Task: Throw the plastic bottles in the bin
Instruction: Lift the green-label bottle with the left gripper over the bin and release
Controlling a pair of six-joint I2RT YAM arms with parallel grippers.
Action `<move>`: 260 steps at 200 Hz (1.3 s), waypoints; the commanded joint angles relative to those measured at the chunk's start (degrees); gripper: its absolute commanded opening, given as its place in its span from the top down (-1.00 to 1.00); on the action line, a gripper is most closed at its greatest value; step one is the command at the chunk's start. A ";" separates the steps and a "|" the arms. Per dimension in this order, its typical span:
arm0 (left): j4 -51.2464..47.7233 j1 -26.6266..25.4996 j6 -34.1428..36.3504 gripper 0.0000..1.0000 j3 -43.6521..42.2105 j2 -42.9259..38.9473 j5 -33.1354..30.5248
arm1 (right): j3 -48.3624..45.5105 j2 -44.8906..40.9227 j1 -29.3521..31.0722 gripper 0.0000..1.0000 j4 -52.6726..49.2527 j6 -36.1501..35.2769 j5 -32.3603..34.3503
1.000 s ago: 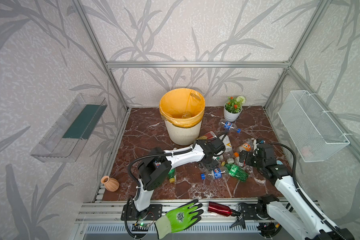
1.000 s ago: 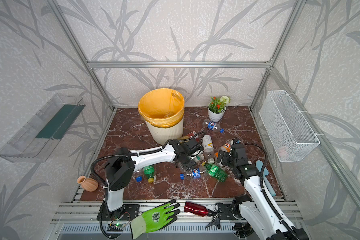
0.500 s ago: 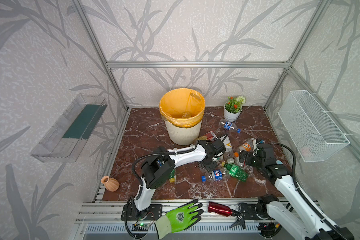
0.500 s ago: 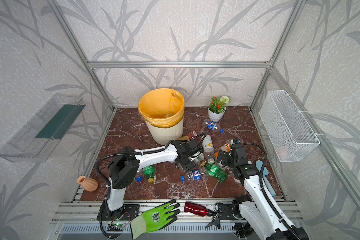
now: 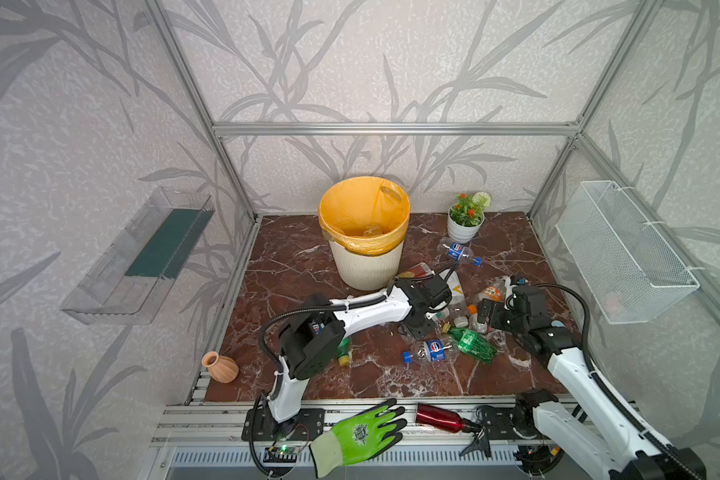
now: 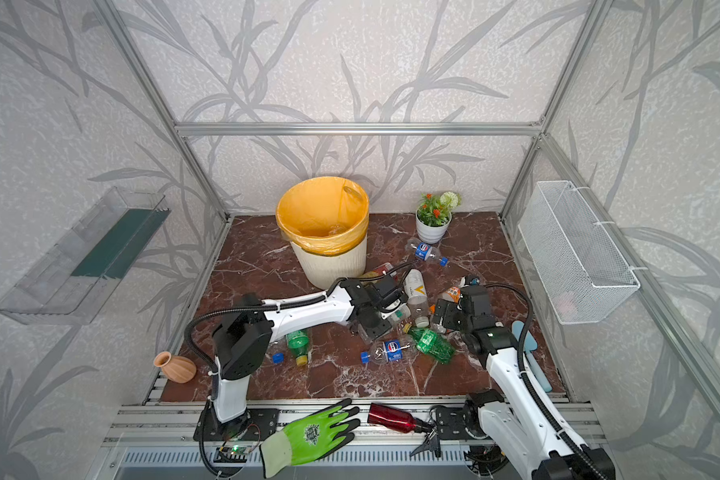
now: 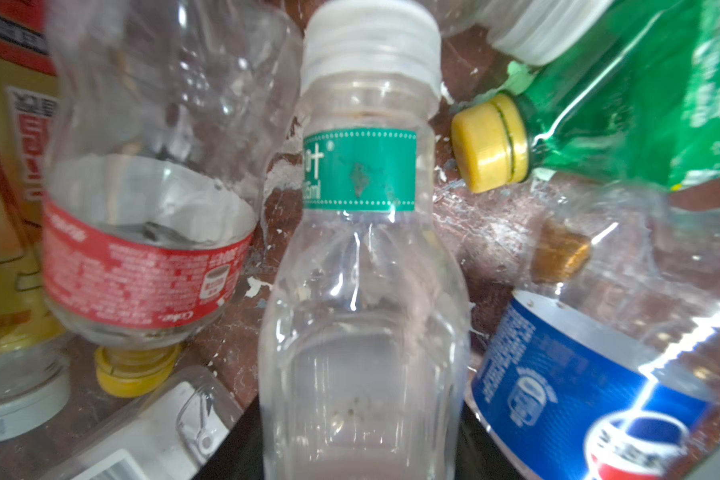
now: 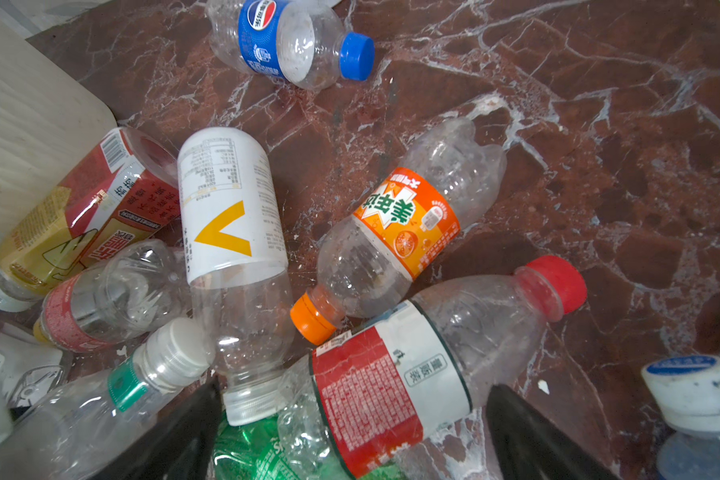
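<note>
**Operator:** What am I holding?

**Spotter:** Your left gripper (image 7: 362, 453) pinches the body of the green-banded clear bottle (image 7: 362, 270), in the pile at the bin's (image 5: 366, 270) 5 o'clock. Your right gripper (image 8: 354, 386) gapes wide over the red-capped bottle (image 8: 433, 365), holding nothing.

**Operator:** Which way does it lie?

**Spotter:** Flat, with its long axis along your reach. The white cap points away from your wrist, roughly 2 o'clock in a top view.

**Operator:** Risks?

**Spotter:** The thin, slick walls may buckle and squirt free. The Coke bottle (image 7: 142, 249) and Pepsi bottle (image 7: 578, 395) crowd both sides, so lifting could drag them.
</note>
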 commanded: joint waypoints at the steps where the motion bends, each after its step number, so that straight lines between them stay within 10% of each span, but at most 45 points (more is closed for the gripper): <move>1: 1.32 -0.05 -1.16 0.01 -0.52 -8.10 2.04 | -0.15 -0.96 -0.28 -0.98 2.62 -0.53 0.48; 39: 6.79 -0.49 -1.74 0.01 -2.94 -20.84 2.74 | -0.25 -1.24 -0.39 -0.98 3.79 -0.53 1.08; 75: 21.11 -0.59 0.28 0.01 -10.48 -37.77 -10.36 | -0.28 -1.59 -0.49 -0.98 5.20 -0.22 0.61; 136: 55.07 -0.38 20.60 0.02 -22.20 -57.84 -24.35 | 0.36 -0.54 -0.56 -0.99 6.89 0.04 -0.82; 168: 60.10 3.98 22.87 0.02 -21.01 -56.15 -22.89 | 0.96 -0.41 -0.45 -0.99 6.80 0.08 -0.74; 205: 44.65 21.30 0.53 -0.05 -11.32 -44.19 -16.46 | 1.82 -0.20 -0.51 -0.99 6.82 -0.01 -1.27; 260: 22.90 24.76 -2.61 -0.76 5.61 -29.53 -11.88 | 3.05 -0.01 -0.57 -0.99 6.18 -0.67 -1.12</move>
